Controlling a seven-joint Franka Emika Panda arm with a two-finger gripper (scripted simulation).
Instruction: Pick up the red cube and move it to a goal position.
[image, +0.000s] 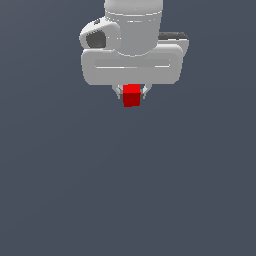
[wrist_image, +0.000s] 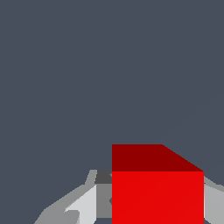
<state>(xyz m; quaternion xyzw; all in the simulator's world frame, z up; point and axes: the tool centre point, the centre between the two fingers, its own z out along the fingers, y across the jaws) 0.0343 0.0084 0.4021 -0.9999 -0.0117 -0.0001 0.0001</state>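
In the exterior view's upper centre, the gripper (image: 132, 93) is closed onto the red cube (image: 132, 95), a finger on each side. The wrist view shows the red cube (wrist_image: 157, 188) clamped low in frame between grey fingers (wrist_image: 85, 205); carrying it to the goal probably wants steady, jerk-free motion and a firm squeeze

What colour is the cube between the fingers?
Bright red, with a darker red shaded face; the red cube shows best in the wrist view.
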